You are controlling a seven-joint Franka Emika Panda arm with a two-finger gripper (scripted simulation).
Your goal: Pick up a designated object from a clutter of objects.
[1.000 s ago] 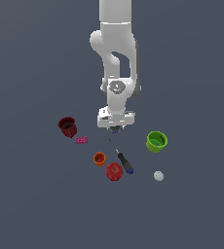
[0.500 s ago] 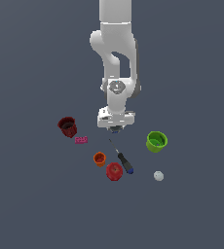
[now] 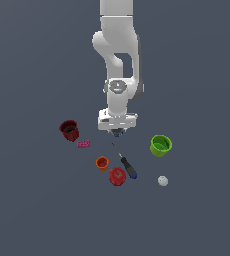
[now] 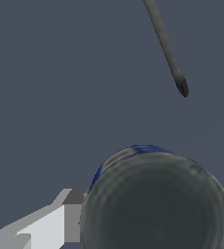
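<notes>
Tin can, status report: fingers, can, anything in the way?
Gripper low over the floor, fingers flanking the tin can; closure not visible. Screwdriver tip close beside it.

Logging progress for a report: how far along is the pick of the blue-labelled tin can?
Done: the arm is over the squat grey-topped, blue-labelled tin can. In hand: the gripper flanks it, but closure is unclear. Left: lifting it away from the blue-handled screwdriver and the other clutter.

The arm's fingers [image 3: 117, 132] hang low among a dark red cup [image 3: 69, 130], green cup [image 3: 160, 145] and screwdriver [image 3: 126, 163].
</notes>
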